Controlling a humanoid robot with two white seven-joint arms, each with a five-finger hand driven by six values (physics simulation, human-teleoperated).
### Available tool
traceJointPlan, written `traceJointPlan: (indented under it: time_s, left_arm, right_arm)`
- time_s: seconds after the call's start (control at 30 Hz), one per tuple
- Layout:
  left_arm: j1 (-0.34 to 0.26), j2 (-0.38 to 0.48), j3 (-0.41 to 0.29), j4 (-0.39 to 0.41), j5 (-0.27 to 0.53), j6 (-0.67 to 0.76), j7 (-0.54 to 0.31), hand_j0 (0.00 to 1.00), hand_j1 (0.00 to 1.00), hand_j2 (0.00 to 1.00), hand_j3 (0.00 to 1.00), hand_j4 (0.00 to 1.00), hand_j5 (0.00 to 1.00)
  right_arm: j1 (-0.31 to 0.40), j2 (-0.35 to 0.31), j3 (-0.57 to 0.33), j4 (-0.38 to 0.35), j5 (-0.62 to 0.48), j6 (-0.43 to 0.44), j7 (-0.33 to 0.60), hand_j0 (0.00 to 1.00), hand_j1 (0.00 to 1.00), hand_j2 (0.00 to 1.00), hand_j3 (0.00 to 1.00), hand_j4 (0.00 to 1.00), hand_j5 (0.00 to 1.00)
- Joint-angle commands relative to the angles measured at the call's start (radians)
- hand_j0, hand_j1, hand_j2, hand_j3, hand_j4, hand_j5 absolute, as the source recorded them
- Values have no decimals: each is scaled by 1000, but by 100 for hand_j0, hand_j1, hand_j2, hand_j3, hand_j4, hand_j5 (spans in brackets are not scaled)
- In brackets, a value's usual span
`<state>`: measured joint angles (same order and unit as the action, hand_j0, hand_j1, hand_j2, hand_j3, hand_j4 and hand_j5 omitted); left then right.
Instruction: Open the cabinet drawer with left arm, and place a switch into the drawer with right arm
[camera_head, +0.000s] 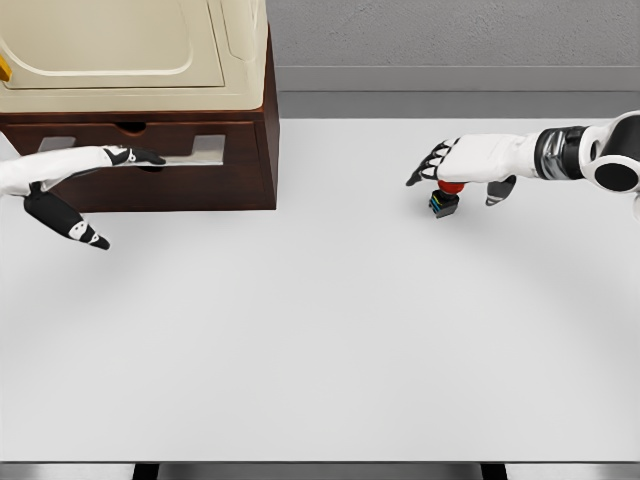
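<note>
Switch (445, 199), red-capped, far right on table (320, 330), under our right hand (462, 162); fingers extended flat, nothing clamped. Left hand (120, 157) has fingers extended into the drawer (140, 150) slot at far left, thumb apart. Risks: we judge the fingertips may slip from the slot; the switch may topple if nudged.

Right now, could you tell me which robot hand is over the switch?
The right robot hand, hovering above the switch; the left is at the drawer.

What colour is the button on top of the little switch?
Red, on the switch under the right robot hand; seen in the head view.
</note>
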<state>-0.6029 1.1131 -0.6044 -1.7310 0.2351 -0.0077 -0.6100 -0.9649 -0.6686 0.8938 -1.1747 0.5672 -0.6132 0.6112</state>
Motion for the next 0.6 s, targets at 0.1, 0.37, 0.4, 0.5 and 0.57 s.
traceJointPlan:
  time_s: [0.1,0.37,0.4,0.5,0.57]
  left_arm:
    - [2,30,-11,-30,4,-3,-1,100,100,100,100,100,100]
    - [14,56,-11,-32,7,-54,-1,100,100,100,100,100,100]
    - [14,62,-11,-32,10,-63,-1,100,100,100,100,100,100]
    - [20,76,-11,-32,21,-81,-1,100,100,100,100,100,100]
    - [20,80,-11,-32,21,-83,-1,100,100,100,100,100,100]
  right_arm:
    - [-2,12,-1,30,-3,2,0,100,100,100,100,100,100]
    - [-17,44,-1,78,8,2,0,100,100,100,100,100,100]
    - [-15,46,-1,82,8,2,0,100,100,100,100,100,100]
    - [-17,46,-1,84,8,2,0,100,100,100,100,100,100]
    - [-15,49,17,84,8,2,0,100,100,100,100,100,100]
